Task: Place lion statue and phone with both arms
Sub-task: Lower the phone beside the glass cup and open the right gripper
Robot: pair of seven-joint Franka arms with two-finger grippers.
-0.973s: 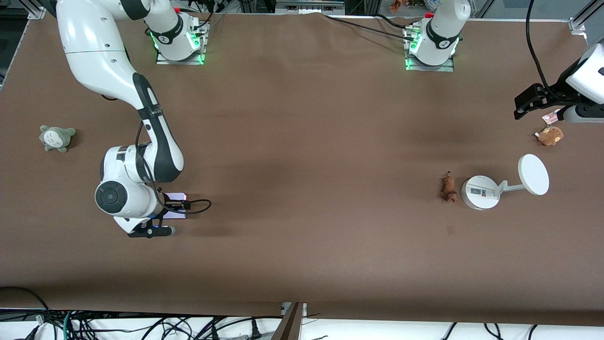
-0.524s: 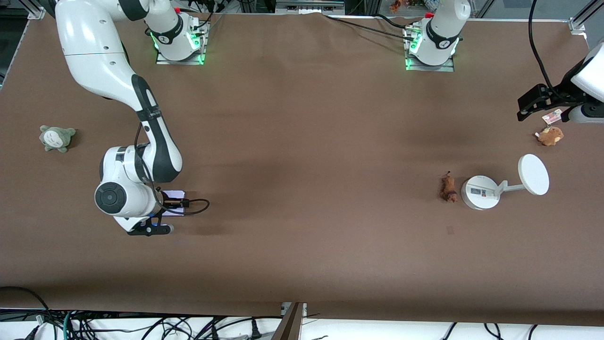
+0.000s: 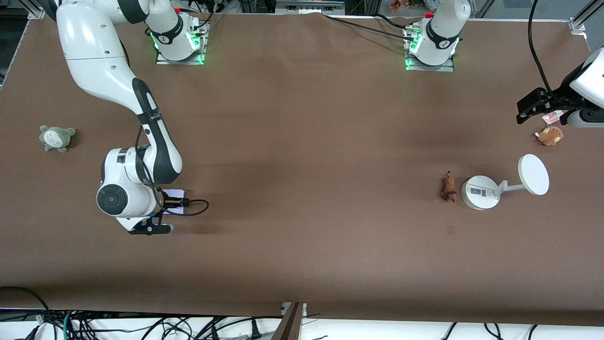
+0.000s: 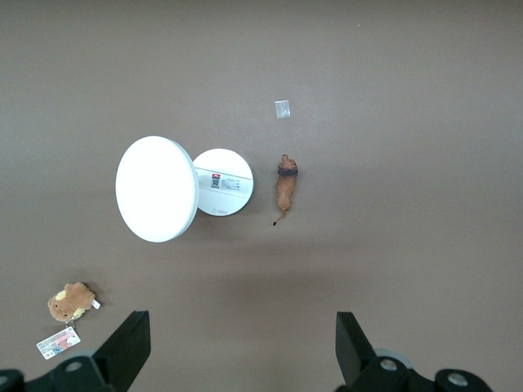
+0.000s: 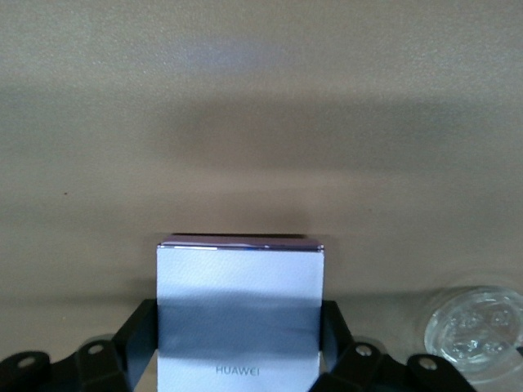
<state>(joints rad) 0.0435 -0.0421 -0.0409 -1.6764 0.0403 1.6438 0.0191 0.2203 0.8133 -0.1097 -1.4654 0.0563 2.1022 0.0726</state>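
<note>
The phone (image 3: 174,193), a pale lavender-white slab, sits between the fingers of my right gripper (image 3: 158,215), which is shut on its two long edges low over the table toward the right arm's end. In the right wrist view the phone (image 5: 239,302) fills the gap between the fingers (image 5: 139,335). The lion statue (image 3: 448,189), small and reddish-brown, lies on the table beside the white stand's base; it also shows in the left wrist view (image 4: 285,184). My left gripper (image 3: 532,106) is open and empty, high over the left arm's end of the table (image 4: 241,351).
A white stand (image 3: 480,192) with a tilted disc (image 3: 533,174) stands next to the lion. A tan plush with a tag (image 3: 550,136) lies under my left hand. A grey plush (image 3: 56,138) lies at the right arm's end. A small pale mark (image 3: 450,230) is on the brown table.
My right gripper has shifted slightly with the phone in it. My left gripper has drifted a little over the tan plush. The lion statue has not moved.
</note>
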